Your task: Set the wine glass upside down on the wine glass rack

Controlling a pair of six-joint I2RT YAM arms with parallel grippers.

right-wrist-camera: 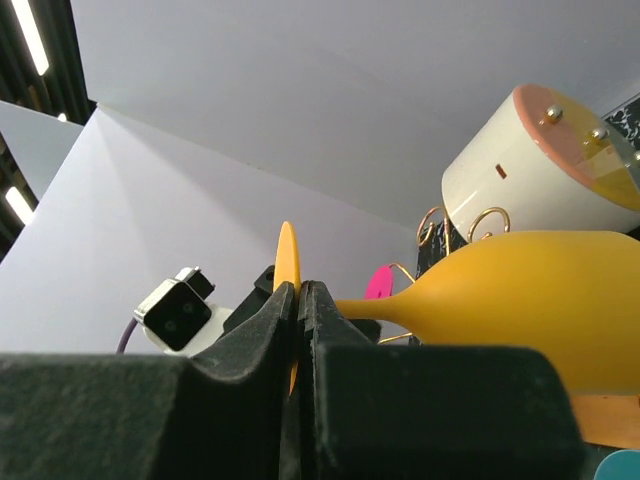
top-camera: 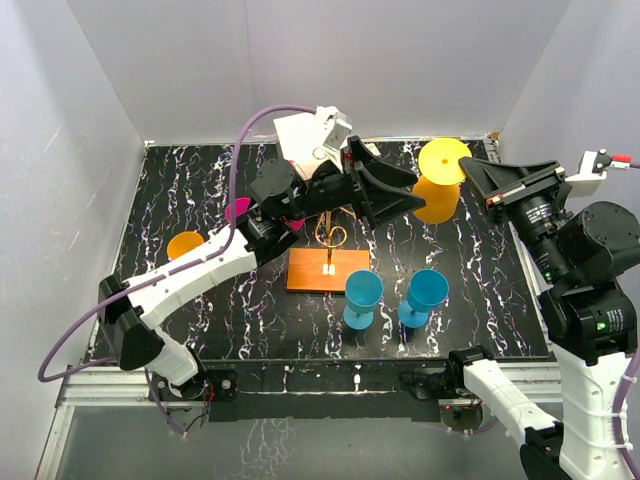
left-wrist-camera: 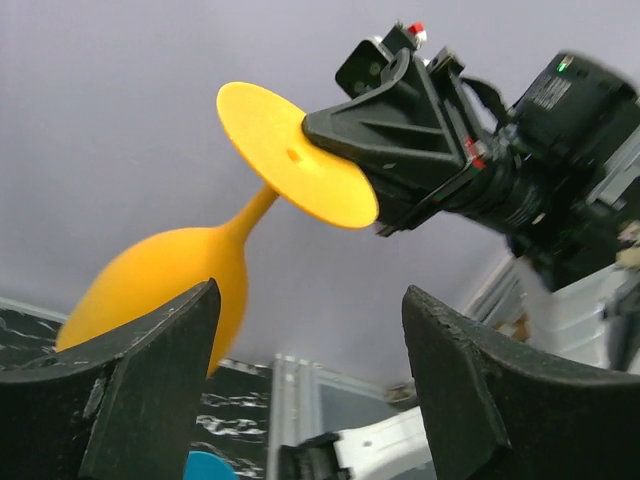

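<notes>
Yellow wine glass (top-camera: 436, 200) is hanging in the air over the back right of the table (top-camera: 200, 320), foot disc (top-camera: 443, 158) up and bowl down, tilted. It is well apart from the rack (top-camera: 331, 233) on its wooden base (top-camera: 325, 272).

The right claw (top-camera: 476, 170) is pinching the thin foot disc edge-on with its jaws closed tight on it. The left claw (top-camera: 385, 185) is standing wide open just beside the bowl, gripping nothing.

The glass is looking like light, stiff, matte plastic: not fragile, a bit slippery. The bowl-heavy end is likely to swing while pinched by the rim of the foot. The stem or the foot is the better hold, since the bowl is too wide and round.

Two blue glasses (top-camera: 362, 298) (top-camera: 425, 295) are standing upright in front of the rack, looking empty. An orange glass (top-camera: 185, 245) and a pink one (top-camera: 238, 210) are sitting at the left, half hidden by the left arm. The white round box (top-camera: 310, 135) is sitting behind the rack; its contents are not visible.
</notes>
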